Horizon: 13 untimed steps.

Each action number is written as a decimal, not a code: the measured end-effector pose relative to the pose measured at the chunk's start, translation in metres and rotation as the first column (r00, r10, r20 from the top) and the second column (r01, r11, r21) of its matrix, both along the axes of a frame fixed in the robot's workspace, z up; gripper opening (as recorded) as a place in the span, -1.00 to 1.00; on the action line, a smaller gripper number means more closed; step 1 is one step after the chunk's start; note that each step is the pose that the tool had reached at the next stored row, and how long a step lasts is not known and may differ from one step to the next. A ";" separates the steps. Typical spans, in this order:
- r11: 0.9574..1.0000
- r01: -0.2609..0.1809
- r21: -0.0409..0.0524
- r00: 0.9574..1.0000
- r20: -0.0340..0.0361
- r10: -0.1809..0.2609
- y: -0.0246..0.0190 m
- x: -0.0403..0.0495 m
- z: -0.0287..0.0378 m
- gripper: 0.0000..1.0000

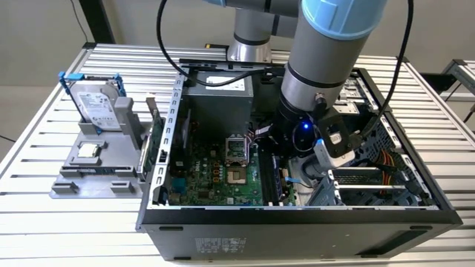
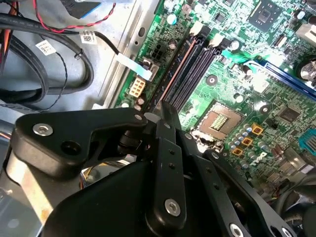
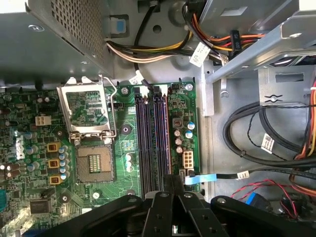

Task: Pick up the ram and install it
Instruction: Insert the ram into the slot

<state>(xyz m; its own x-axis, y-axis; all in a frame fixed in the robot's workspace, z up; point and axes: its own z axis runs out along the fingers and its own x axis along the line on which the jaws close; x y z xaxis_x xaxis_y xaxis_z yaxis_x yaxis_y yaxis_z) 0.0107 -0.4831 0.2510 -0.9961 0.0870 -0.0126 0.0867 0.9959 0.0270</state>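
The claw has its two black fingers drawn together, with nothing to be seen between them in either wrist view. Its tip hangs just above the near end of the slots, on the side toward the board's outer edge. The slots run away from it in a close row of four dark channels, and they look unfilled, though one shows a reddish line along its length that I cannot identify.

Beside the slots lies the socket, bare, its metal frame swung open. The green board carries both and sits on the floor of the open case. Black cables loop over the bare metal on the other side of the slots.

In the exterior view the arm reaches down into the case from above. The narrow green strip standing on edge just outside the case wall on the exterior view's left seems to be an expansion card (I cannot be sure of it). Next to it, a grey holder on the table carries the drive, upright, and the processor, lying flat.
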 end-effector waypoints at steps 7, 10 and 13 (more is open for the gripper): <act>1.000 0.000 0.000 1.000 0.000 0.000 0.0000 0.0001 0.0013 -1.00; 1.000 0.000 0.000 1.000 0.000 0.000 0.0000 0.0001 0.0019 -1.00; 1.000 0.000 0.000 1.000 0.000 0.000 0.0000 0.0001 0.0025 -1.00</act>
